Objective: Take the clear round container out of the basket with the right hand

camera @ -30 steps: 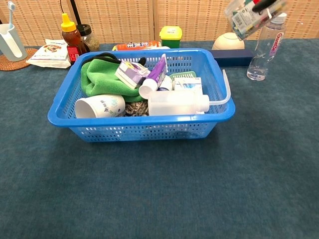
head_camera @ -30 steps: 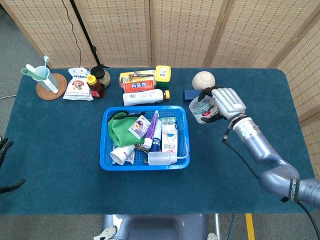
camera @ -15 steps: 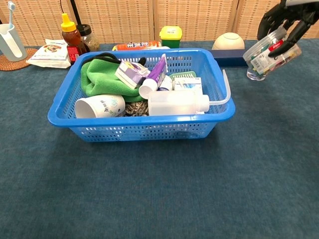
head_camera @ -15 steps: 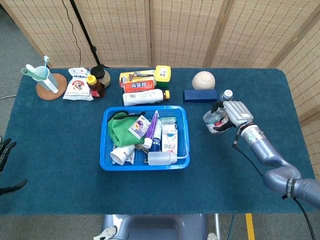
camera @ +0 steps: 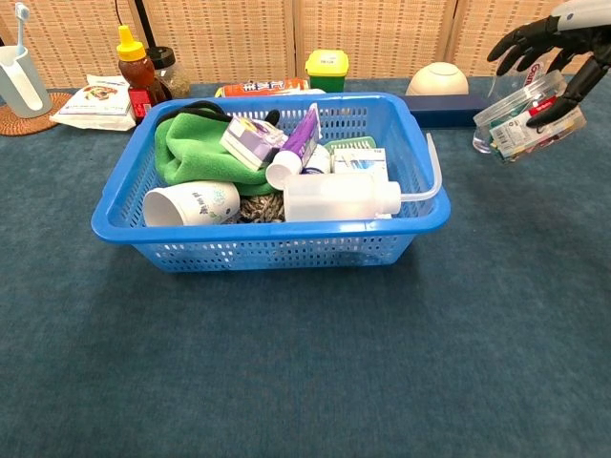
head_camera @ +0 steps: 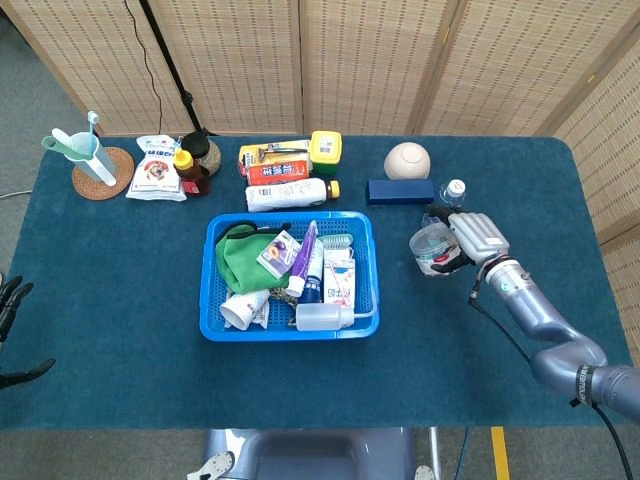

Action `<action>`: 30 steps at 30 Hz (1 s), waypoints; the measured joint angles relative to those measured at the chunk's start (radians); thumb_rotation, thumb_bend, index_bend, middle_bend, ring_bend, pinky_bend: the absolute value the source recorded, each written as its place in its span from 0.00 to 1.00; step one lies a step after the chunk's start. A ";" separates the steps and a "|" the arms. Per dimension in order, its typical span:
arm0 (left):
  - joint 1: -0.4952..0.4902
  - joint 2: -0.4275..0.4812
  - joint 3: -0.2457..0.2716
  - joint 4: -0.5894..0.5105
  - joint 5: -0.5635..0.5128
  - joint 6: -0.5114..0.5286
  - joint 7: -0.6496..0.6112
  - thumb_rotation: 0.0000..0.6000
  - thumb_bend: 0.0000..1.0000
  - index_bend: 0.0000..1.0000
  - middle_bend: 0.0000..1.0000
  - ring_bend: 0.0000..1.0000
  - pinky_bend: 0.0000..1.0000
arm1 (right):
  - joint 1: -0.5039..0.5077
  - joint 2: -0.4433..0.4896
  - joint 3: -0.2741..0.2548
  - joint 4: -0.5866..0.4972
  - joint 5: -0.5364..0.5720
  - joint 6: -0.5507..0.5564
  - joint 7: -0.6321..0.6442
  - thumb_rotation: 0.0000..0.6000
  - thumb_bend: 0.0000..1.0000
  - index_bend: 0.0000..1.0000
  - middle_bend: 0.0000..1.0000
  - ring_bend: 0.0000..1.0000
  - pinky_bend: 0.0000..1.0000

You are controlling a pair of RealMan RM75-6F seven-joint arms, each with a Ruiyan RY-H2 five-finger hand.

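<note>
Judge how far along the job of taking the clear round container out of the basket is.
Done: the clear round container is outside the blue basket, on its right. In hand: the right hand is letting go of it, tilted, above the table. Left: finishing the release. The left hand sits idle.

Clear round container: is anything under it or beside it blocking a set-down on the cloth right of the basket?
Nothing visible does. The right hand is releasing the clear round container outside the basket, over bare blue cloth. The water bottle stands just behind it, so lower straight down rather than backward.
</note>
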 measured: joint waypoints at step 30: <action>0.045 -0.015 0.010 0.008 0.024 0.088 -0.005 1.00 0.00 0.00 0.00 0.00 0.00 | -0.337 0.153 -0.090 -0.183 -0.366 0.570 -0.010 1.00 0.12 0.00 0.00 0.00 0.00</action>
